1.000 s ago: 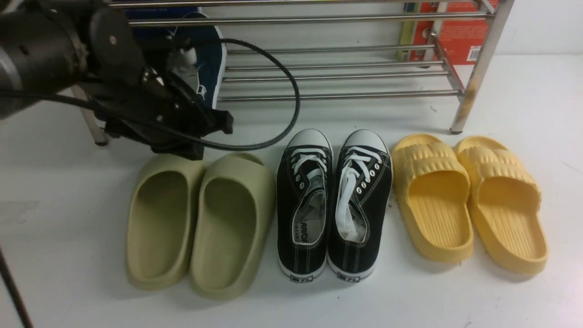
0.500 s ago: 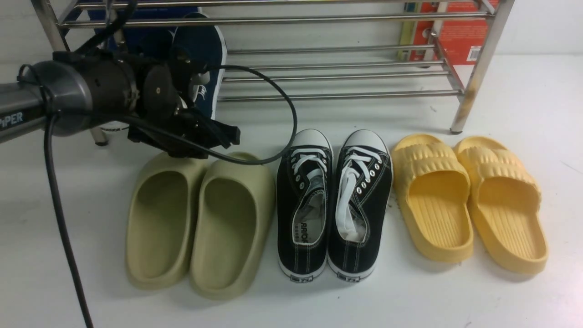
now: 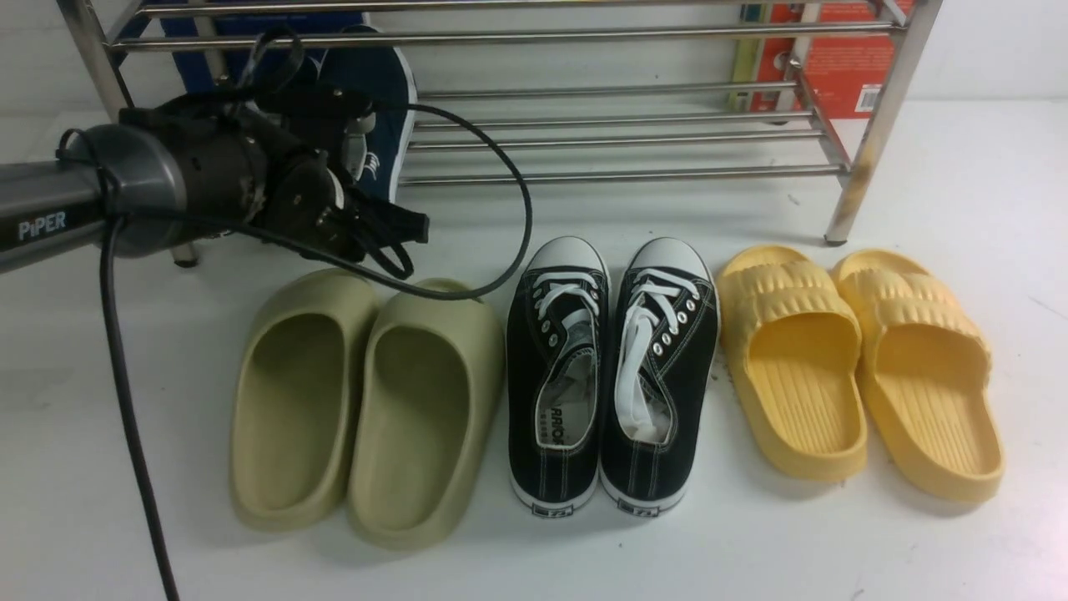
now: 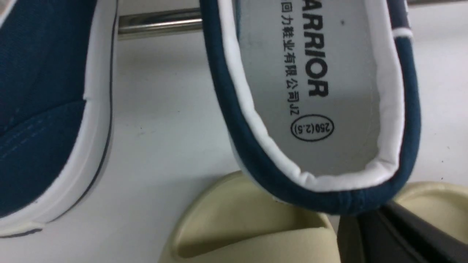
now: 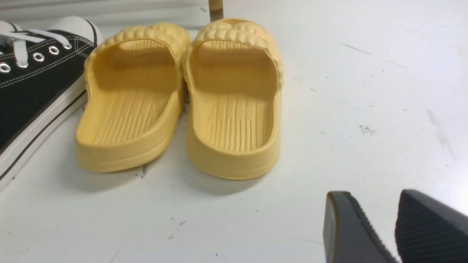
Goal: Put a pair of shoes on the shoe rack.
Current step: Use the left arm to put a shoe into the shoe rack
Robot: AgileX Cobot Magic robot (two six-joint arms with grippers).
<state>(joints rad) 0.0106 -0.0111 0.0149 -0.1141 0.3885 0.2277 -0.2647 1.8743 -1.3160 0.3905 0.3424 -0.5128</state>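
Lying on the shoe rack (image 3: 617, 35): navy slip-ons (image 3: 385, 96).

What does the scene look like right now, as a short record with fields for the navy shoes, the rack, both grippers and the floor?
navy shoes: on the shoe rack, lower tier, left end, heels toward the robot
left gripper: by the navy shoes' heels; shut
right gripper: open, empty, near the yellow slippers
floor, left to right: beige slippers, black sneakers, yellow slippers
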